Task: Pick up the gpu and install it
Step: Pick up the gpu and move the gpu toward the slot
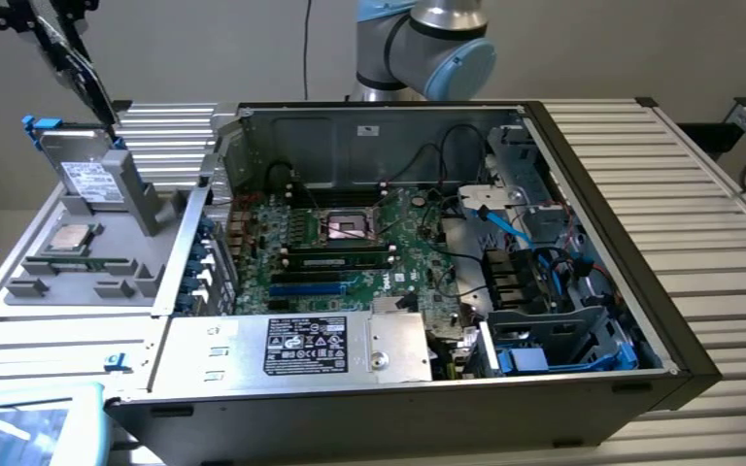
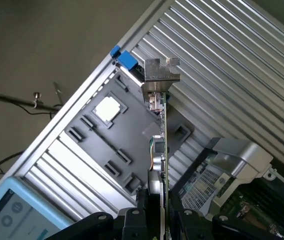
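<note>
Hand (image 2: 162,212) clamped on one end of gpu (image 2: 162,145). Card edge-on, long axis running straight out from hand, metal bracket (image 2: 160,75) at far end. Gpu held clear above grey tray (image 2: 129,127); open case (image 1: 334,146) sits beside tray.

The thin flat gpu card (image 2: 165,150) has a green edge and a shiny silver end. The flat plastic tray (image 2: 132,135) is grey, and its small clip (image 2: 124,57) is blue.
</note>
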